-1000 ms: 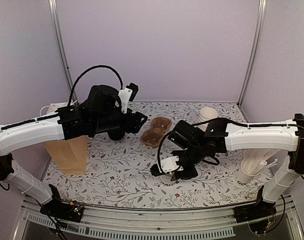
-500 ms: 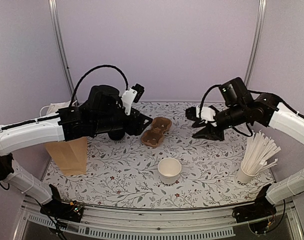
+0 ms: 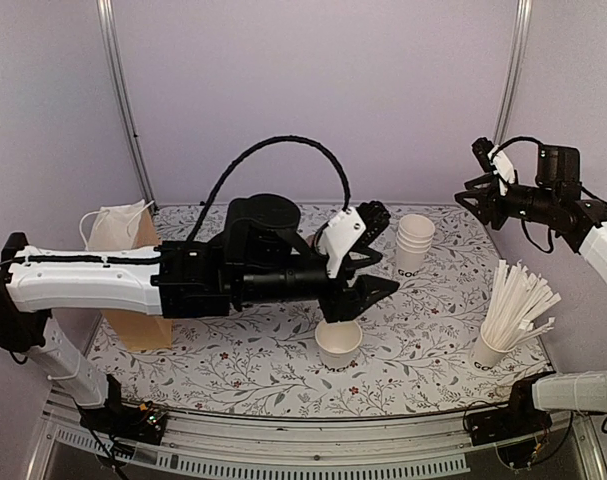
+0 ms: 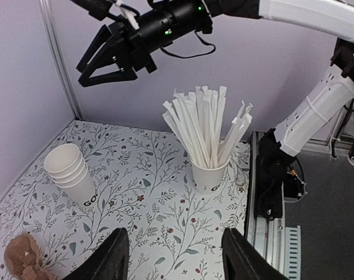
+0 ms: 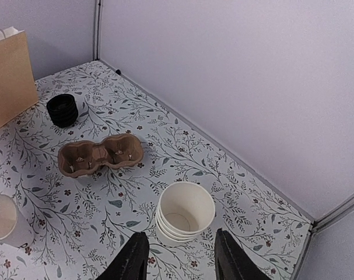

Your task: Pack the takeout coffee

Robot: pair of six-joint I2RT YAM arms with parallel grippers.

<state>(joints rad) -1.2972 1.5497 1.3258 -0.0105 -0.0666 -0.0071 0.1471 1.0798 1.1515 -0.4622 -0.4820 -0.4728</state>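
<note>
No cup with a black lid shows in any view. One lidless white paper cup (image 3: 339, 342) stands upright at the front middle; it also shows in the right wrist view (image 5: 2, 219). My left gripper (image 3: 378, 262) is open and empty, held high above that cup; its jaws stand wide apart in the left wrist view (image 4: 177, 262). My right gripper (image 3: 470, 200) is open and empty, raised high at the back right. In the right wrist view (image 5: 179, 262) it looks down on the stack of lidless cups (image 5: 185, 219).
A stack of black lids (image 5: 63, 109) and a brown two-cup carrier (image 5: 101, 154) lie at the back. The cup stack (image 3: 415, 240) stands back right. A cup of wrapped straws (image 3: 493, 345) stands front right, and a brown paper bag (image 3: 123, 300) stands at the left.
My right arm left the lidless cup and rose to the back right. My left arm swung from the left side to the middle, over that cup.
</note>
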